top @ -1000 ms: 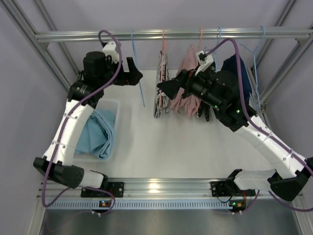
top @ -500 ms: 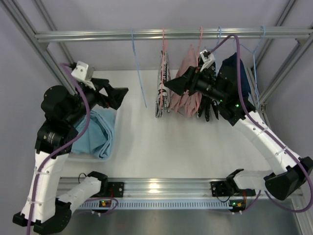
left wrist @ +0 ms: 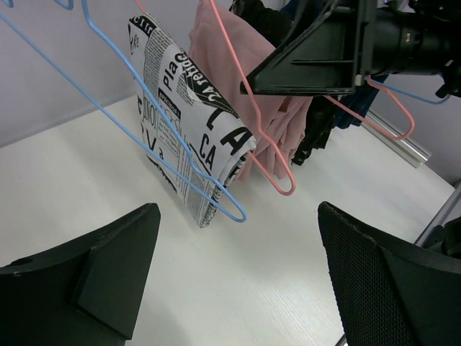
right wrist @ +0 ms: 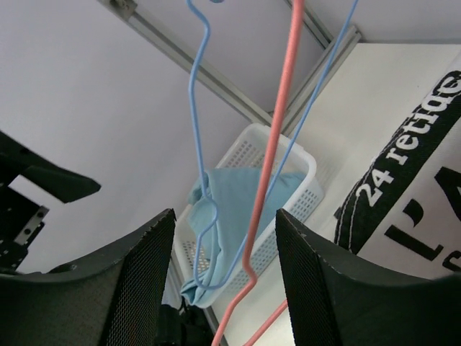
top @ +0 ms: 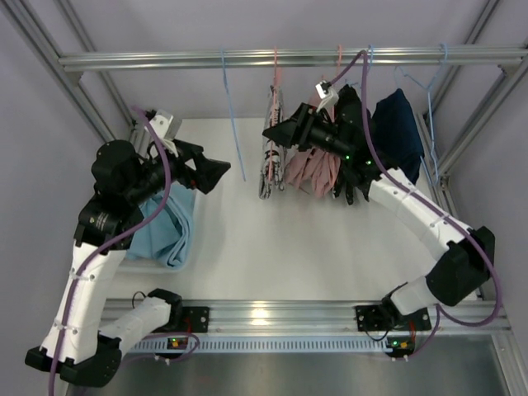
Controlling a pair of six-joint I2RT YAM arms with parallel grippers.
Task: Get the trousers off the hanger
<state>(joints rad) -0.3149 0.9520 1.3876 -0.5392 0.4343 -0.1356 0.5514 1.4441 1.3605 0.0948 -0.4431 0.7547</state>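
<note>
In the top view the light blue trousers lie off any hanger, bunched in a white basket at the desk's 9 o'clock edge. The right wrist view shows the same cloth spilling over the basket's rim. The other two pairs hang from the rail toward 12 o'clock. The newsprint trousers are folded over a hanger. The pink trousers hang just beside them at their 3 o'clock, and a dark navy garment hangs farther along that way. An empty blue hanger hangs at the newsprint pair's 9 o'clock. The left jaws are spread wide and hold nothing. They hover above the desk between the basket and the blue hanger and face the newsprint trousers, well apart from them. The right jaws are also parted and clamp nothing. They sit high, near the top of the newsprint trousers. In the right wrist view a pink hanger wire and a blue one run down through the gap between them, and whether either wire touches them cannot be told.
</note>
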